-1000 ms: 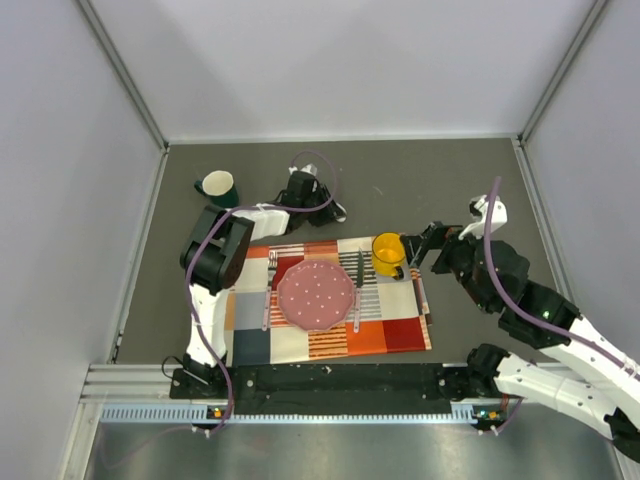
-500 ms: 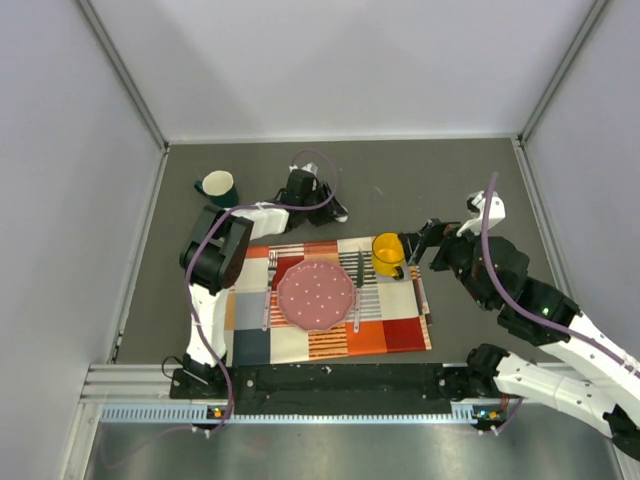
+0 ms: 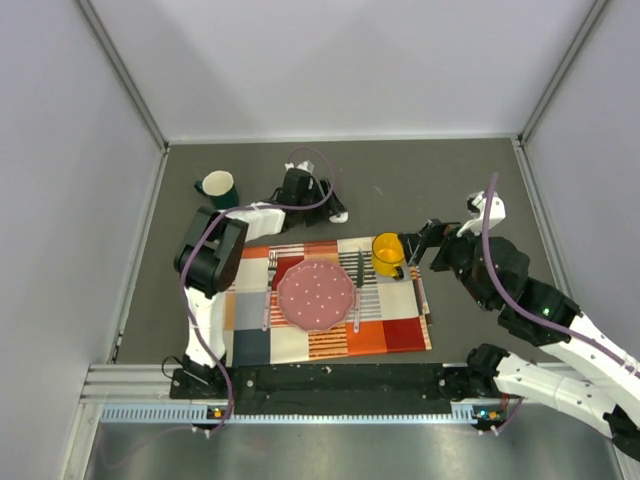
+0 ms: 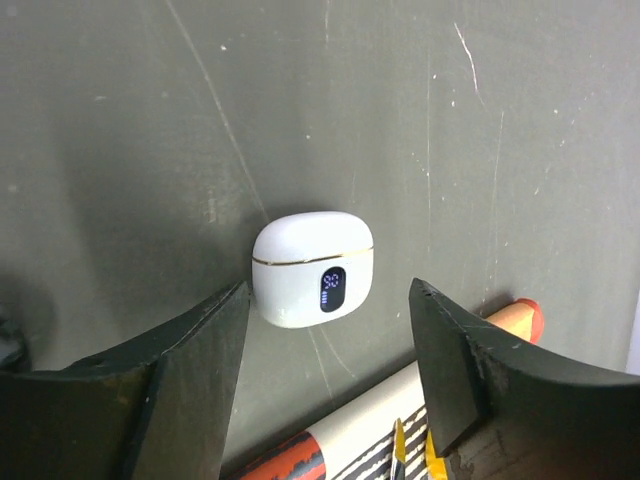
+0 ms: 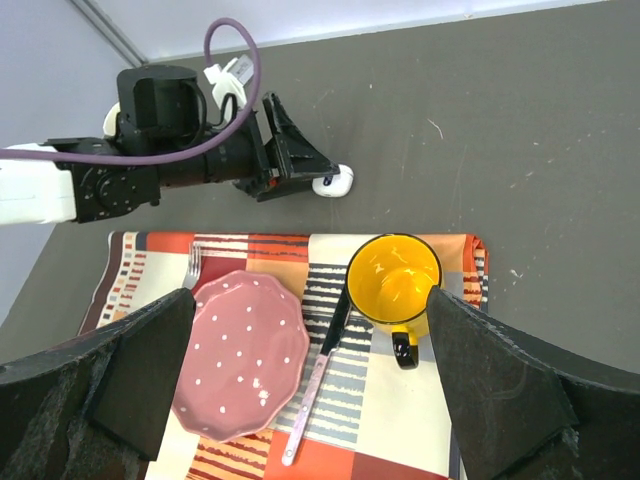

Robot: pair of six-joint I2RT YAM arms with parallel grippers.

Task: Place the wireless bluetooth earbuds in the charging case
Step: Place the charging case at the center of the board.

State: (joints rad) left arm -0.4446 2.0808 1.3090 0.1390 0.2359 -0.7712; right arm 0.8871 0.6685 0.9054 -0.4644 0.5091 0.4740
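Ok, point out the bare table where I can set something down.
Bare table runs along the back wall, beyond the green mug and charging case, and down the left between placemat and side wall. Crowded: the placemat, carrying plate, cutlery and yellow mug, with the right arm alongside.

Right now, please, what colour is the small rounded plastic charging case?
The charging case is white; left wrist view shows it best.

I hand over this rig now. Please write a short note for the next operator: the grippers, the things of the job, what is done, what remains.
Left gripper: open, one finger on each side of the charging case, not touching it.
Right gripper: open, empty, above the yellow mug.
The case lies on the table, lid shut. Earbuds: not seen in any view.
Done: cannot confirm; they may be inside.
To do: check the case.
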